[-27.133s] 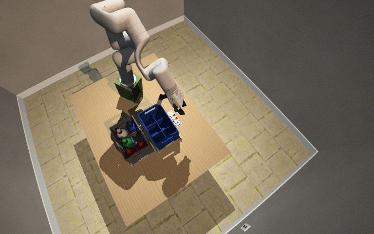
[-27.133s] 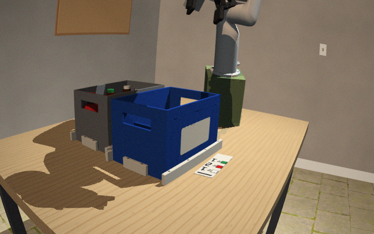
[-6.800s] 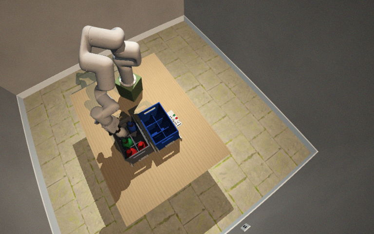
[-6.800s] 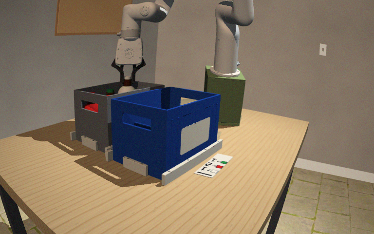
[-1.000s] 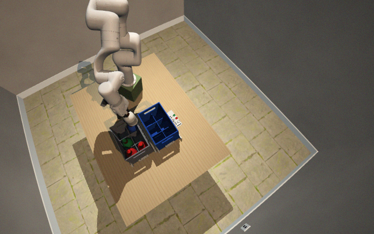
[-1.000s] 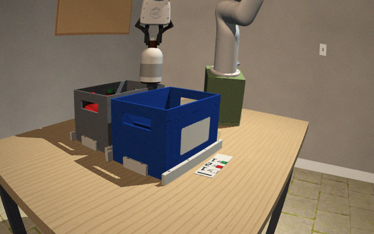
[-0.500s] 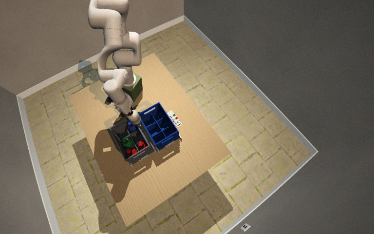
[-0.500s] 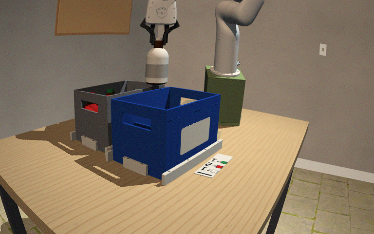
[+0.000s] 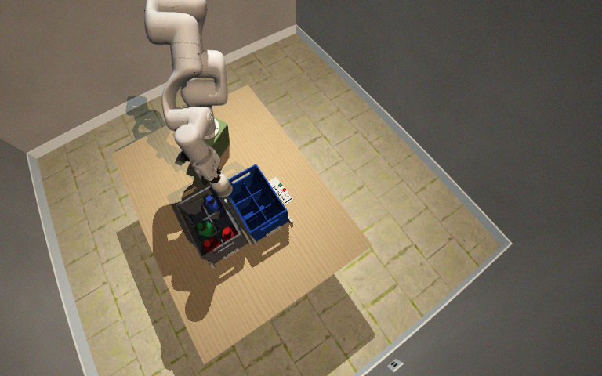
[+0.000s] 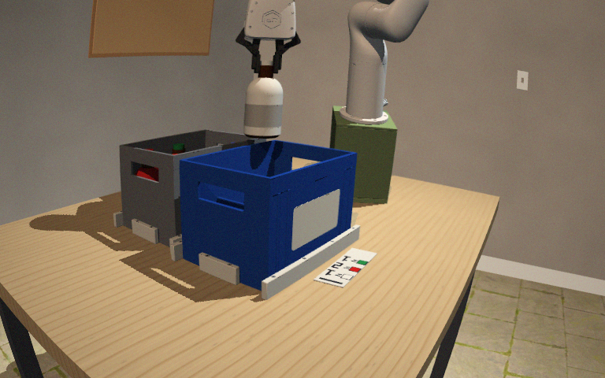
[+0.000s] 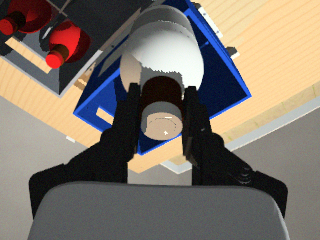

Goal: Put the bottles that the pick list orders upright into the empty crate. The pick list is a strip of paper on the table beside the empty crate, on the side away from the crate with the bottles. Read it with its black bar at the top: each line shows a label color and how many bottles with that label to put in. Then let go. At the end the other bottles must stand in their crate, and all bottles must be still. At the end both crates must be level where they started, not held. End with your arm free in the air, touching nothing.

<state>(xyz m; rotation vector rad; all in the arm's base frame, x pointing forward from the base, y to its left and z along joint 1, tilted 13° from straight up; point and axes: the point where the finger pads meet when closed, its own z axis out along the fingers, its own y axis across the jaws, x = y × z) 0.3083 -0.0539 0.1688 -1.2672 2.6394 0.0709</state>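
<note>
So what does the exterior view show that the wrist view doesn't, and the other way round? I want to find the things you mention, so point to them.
Only the exterior view: the pick list (image 9: 276,182) (image 10: 324,275), the green pedestal (image 9: 220,139) (image 10: 370,164) and the light switch (image 10: 522,79).

Only the wrist view: two separate red bottles (image 9: 226,233) (image 11: 70,42) with their caps; the exterior gives just red patches.

Both: the white bottle (image 9: 222,186) (image 10: 263,91) (image 11: 172,52) held by its neck in the jaws, the blue crate (image 9: 270,222) (image 10: 223,231) (image 11: 230,75) and the gray crate (image 9: 237,243) (image 10: 167,200) (image 11: 37,77).

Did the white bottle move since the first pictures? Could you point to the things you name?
Yes. The white bottle (image 9: 221,185) (image 10: 263,106) (image 11: 165,50) has left its place inside the gray crate (image 9: 190,235) (image 10: 149,200) and now hangs higher, toward the blue crate (image 9: 271,228) (image 10: 225,231) (image 11: 240,85).
</note>
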